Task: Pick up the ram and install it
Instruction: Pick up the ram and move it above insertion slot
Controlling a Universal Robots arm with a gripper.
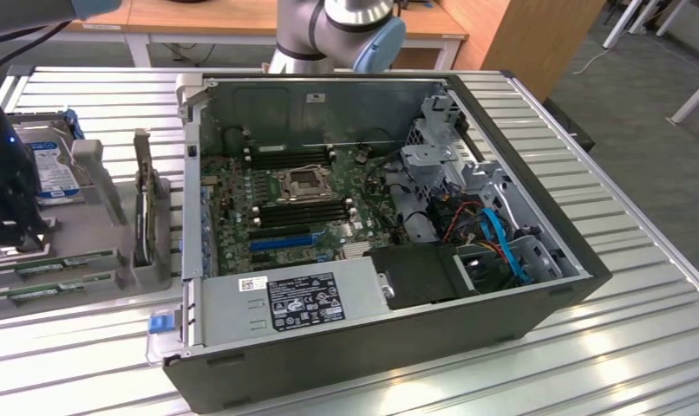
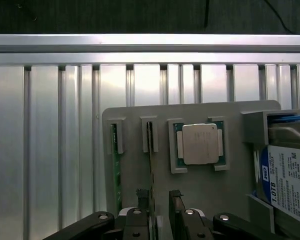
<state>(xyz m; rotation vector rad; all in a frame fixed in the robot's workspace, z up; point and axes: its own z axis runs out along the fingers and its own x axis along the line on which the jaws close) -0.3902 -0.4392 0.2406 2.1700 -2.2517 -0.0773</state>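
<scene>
Hard drive [image 2: 285, 180] label: "WD" on blue band, "1.0TB" on white part. Power supply sticker [image 1: 307, 299]: unreadable.

The arm [image 1: 340, 26] stands at the rear of the scene, and its forward links extend to the exterior view's left. The gripper [image 2: 159, 200] points straight down. Its two fingers [image 2: 142, 199] are parallel and spread apart, with a clear gap between them.
</scene>
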